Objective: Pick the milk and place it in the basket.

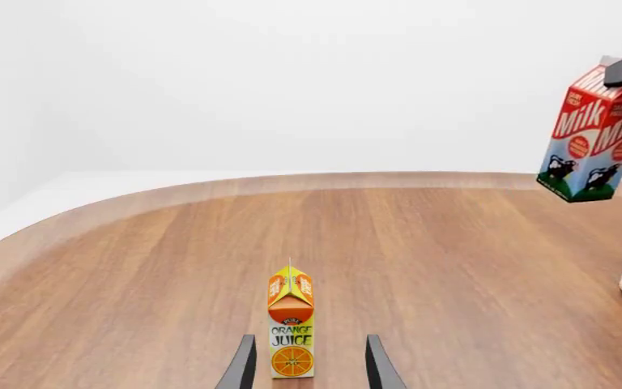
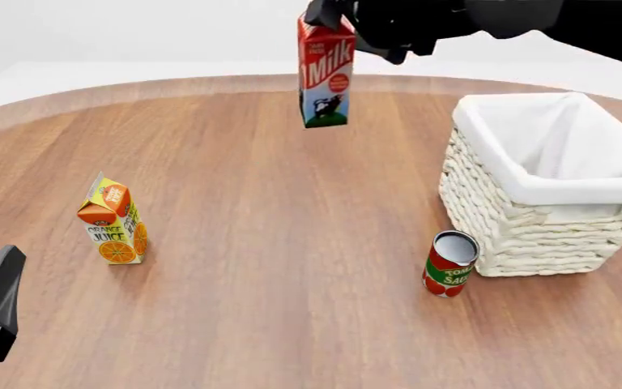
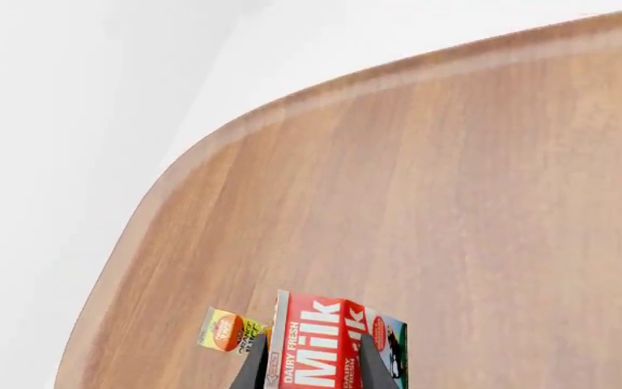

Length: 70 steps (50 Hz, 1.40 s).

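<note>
Milk, one carton, hangs gripped in right hand.

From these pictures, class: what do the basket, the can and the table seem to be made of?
Basket: cream wicker, seen in its woven strands, with a white cloth lining.
Can: likely metal, shiny grey top, printed red label.
Table: wood or wood-look veneer, brown grain streaks, matte.

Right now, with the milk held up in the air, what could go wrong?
1. The right gripper pinches only the top of the milk, so the carton may swing or slip.
2. The milk hangs left of the basket; carried low, it could hit the near rim.
3. Released early, it lands on the table.
</note>
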Each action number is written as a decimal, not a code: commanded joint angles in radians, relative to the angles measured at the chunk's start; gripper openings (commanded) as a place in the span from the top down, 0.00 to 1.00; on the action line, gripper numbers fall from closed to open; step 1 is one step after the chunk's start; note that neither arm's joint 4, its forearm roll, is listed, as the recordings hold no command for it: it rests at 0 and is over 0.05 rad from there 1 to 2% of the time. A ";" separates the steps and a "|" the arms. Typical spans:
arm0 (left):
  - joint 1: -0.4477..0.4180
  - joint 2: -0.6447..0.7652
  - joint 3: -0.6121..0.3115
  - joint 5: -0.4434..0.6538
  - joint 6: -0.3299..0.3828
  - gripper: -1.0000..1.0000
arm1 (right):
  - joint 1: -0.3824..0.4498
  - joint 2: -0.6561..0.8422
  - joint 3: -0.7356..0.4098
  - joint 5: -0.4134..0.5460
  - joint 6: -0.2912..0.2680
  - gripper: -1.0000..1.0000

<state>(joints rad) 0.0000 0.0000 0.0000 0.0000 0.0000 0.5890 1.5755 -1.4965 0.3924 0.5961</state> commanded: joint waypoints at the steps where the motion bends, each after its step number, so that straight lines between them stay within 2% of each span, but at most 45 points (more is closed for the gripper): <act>1: 0.000 0.000 0.000 0.000 0.000 0.00 | -0.082 -0.088 0.026 -0.002 -0.015 1.00; 8: 0.000 0.000 0.000 0.000 0.000 0.00 | -0.143 -0.148 0.068 0.001 -0.018 1.00; 34: 0.000 0.000 0.000 0.000 0.000 0.00 | -0.288 -0.271 0.158 0.004 -0.039 1.00; 43: 0.000 0.000 0.000 0.000 0.000 0.00 | -0.378 -0.326 0.197 0.012 -0.057 1.00; 61: 0.000 0.000 0.000 0.000 0.000 0.00 | -0.503 -0.440 0.305 0.022 -0.080 1.00; 70: 0.000 0.000 0.000 0.000 0.000 0.00 | -0.539 -0.447 0.316 0.018 -0.089 1.00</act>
<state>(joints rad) 0.0000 0.0000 0.0000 0.0000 0.0000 0.1008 1.1658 -1.1901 0.4189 0.5073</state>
